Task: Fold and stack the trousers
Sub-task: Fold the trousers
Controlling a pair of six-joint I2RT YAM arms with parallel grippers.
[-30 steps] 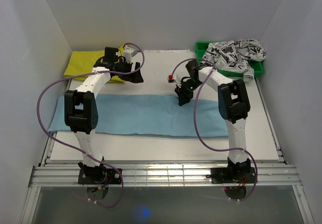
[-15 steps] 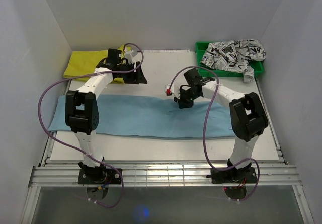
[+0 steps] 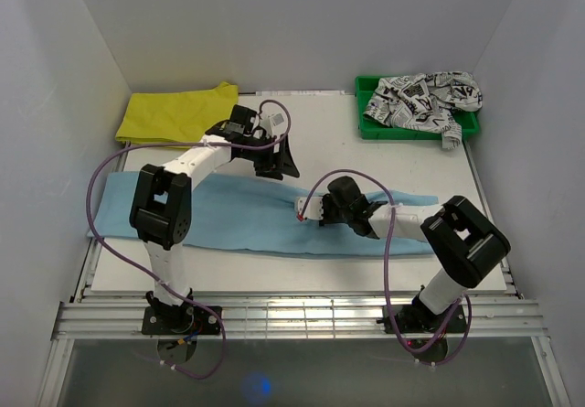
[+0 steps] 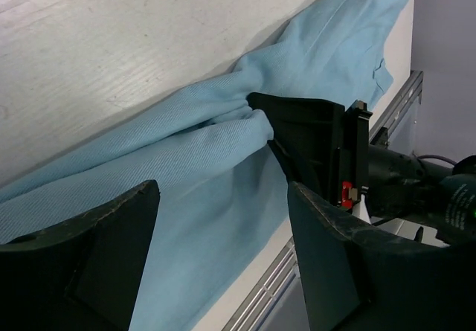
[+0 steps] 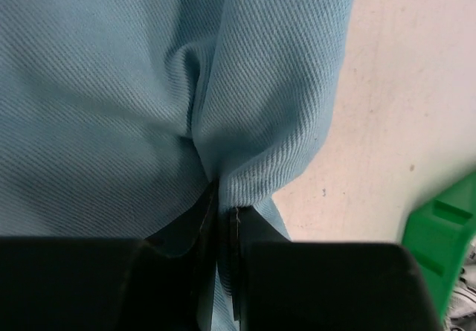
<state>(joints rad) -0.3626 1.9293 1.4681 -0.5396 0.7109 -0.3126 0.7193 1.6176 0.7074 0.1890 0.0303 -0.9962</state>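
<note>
- One thin pinch is all the right gripper point(image 5: 225, 206) has. Its jaws are closed tight on a small gathered fold at the far edge of the light blue trousers point(image 3: 238, 217), which lie spread lengthwise across the table point(image 3: 320, 119) in front of both arms. So shallow a pinch could slip out if the cloth is dragged across the table.
- The left gripper point(image 3: 279, 162) stands wide open and holds nothing, hanging just over the same far edge, close beside the right one. If it closes too near, the two grippers could knock together. If it closes too high, it shuts on air.
- With a single hold near the middle, lifting would likely pull the long ends unevenly and leave a skewed, wrinkled fold.
- The pinch may have caught only the top layer, so the lower layer could lag and the fold come apart.
- The yellow garment point(image 3: 174, 114) lies at the back left, near the left arm. A wide sweep could snag it.
</note>
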